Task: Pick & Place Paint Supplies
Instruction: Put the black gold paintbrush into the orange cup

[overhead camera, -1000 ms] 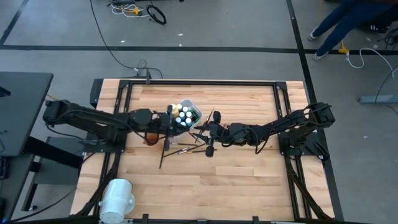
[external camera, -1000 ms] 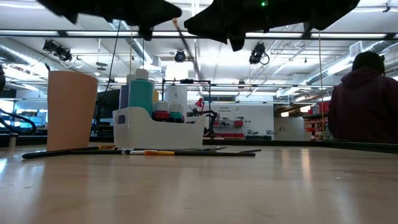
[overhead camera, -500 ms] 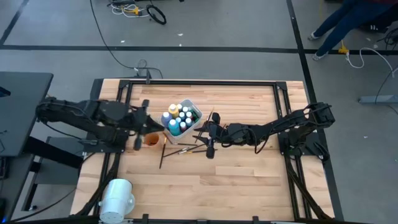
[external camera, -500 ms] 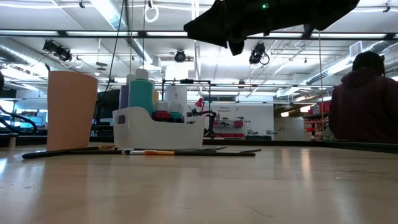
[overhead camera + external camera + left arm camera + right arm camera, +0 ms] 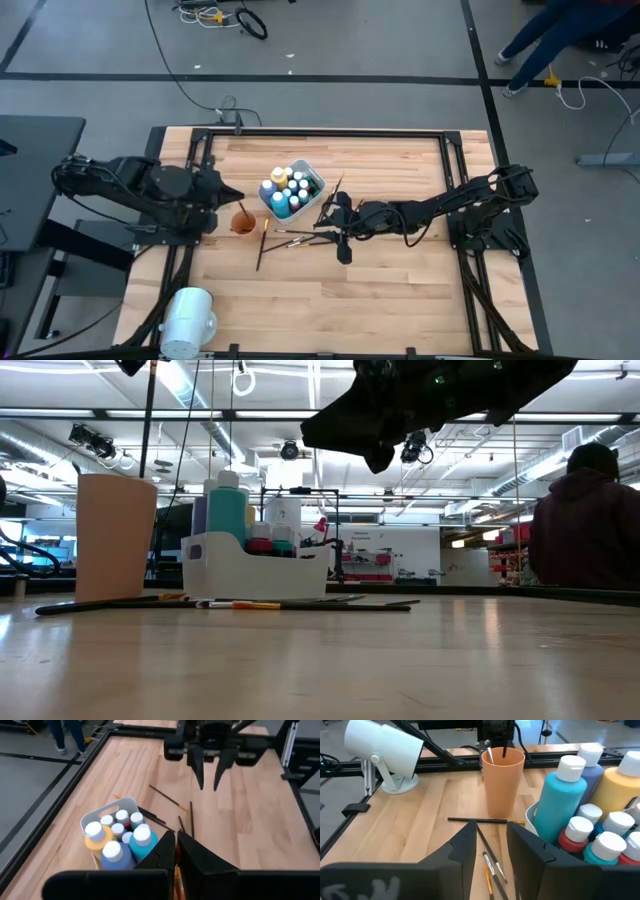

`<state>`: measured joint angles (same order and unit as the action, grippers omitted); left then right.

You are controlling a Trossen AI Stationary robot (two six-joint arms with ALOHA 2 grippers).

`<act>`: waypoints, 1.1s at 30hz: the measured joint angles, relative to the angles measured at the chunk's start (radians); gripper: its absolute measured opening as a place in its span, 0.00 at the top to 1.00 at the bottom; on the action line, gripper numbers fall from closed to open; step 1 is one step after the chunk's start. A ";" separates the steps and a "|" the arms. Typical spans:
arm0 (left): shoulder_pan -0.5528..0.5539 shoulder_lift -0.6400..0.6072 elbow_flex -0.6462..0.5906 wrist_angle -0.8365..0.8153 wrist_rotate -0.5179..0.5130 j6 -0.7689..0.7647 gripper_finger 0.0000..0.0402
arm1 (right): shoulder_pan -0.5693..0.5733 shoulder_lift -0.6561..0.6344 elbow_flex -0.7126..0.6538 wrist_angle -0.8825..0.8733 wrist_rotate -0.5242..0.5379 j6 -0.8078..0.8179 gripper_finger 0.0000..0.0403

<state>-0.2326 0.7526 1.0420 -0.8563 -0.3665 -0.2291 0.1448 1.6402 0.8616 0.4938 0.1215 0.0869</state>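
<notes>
I see the left gripper [image 5: 228, 194] hovering at the left side of the table [image 5: 400, 290], just beside the orange cup [image 5: 242, 220], its jaws clenched on a brush. In the right wrist view the cup stands upright with a dark brush and a white stick in it. The right gripper [image 5: 342, 222] hangs above the loose brushes [image 5: 290, 240] near the table's middle, jaws released with a clear gap. The brushes lie flat on the wood between the cup and the right gripper, some crossing one another. The paint bottles [image 5: 286, 190] stand upright, packed together in the white tub [image 5: 313, 179], which sits just behind the cup and brushes. A large white cylinder [image 5: 188, 318] lies at the table's near left corner. In the low view a person [image 5: 588, 520] in dark clothing shows beyond the table.
</notes>
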 joint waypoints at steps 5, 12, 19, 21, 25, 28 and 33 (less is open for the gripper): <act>0.000 0.014 -0.014 -0.080 -0.048 -0.053 0.97 | 0.000 0.000 0.000 -0.001 0.000 -0.019 0.72; 0.000 0.031 -0.216 0.068 -0.103 -0.156 0.97 | 0.000 0.000 0.000 -0.002 0.000 -0.018 0.73; 0.000 0.049 -0.325 0.117 -0.110 -0.245 0.90 | 0.000 0.000 0.000 -0.008 0.001 -0.018 0.73; 0.000 0.048 -0.328 0.111 -0.110 -0.258 0.88 | 0.000 0.000 0.000 -0.010 0.001 -0.018 0.73; 0.000 0.048 -0.328 0.117 -0.112 -0.258 0.86 | 0.000 0.000 0.000 -0.010 0.002 -0.018 0.73; 0.000 0.048 -0.328 0.122 -0.115 -0.258 0.87 | 0.000 0.000 0.000 -0.010 0.002 -0.018 0.73; 0.000 0.048 -0.328 0.238 -0.115 -0.235 0.88 | 0.000 0.000 0.000 -0.015 0.002 -0.018 0.73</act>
<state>-0.2325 0.8005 0.7139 -0.6187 -0.4820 -0.4644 0.1452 1.6402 0.8616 0.4789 0.1233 0.0689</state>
